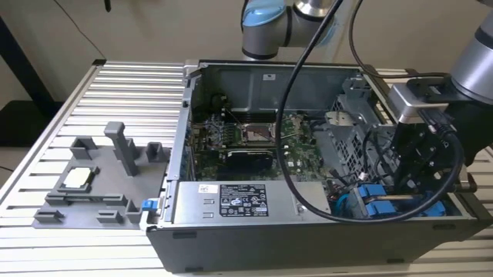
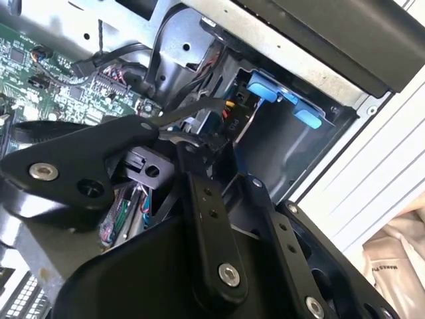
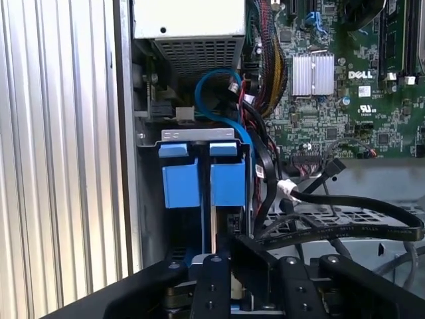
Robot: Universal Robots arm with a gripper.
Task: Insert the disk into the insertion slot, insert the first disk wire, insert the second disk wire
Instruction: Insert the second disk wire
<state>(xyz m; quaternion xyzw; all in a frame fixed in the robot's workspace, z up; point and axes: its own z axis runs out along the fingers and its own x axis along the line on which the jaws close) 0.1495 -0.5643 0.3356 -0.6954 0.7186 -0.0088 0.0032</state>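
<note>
The desk [image 1: 100, 86] is made of long silver metal slats. On it lies a big black computer case [image 1: 308, 242] with its side off, so you can look right in. Near the middle of the case is a green board [image 1: 231, 135] full of small parts, and the same green board [image 3: 332, 100] shows in the first wrist view. At the near edge of the case sits a grey box with a white label [image 1: 242, 202].

On the desk, to the exterior view's left of the case, rests a grey plastic holder [image 1: 92, 184] with posts sticking up.

The robot arm [image 1: 470, 63] reaches down into the corner of the case on the exterior view's right. There stands the insertion slot [image 3: 199, 136], a grey metal bay. Two blue frames sit in it side by side. The disk [image 3: 228, 179] is one of them, already pushed in, with a narrow gap between it and the other blue frame.

The pincer [image 3: 229, 242] is low in that corner, right by the disk's end. In the second wrist view the pincer [image 2: 199, 143] has its black fingers [image 2: 199, 193] close together around a black wire plug [image 2: 216, 123].

A thick black cable [image 1: 289, 115] loops over the open case.
</note>
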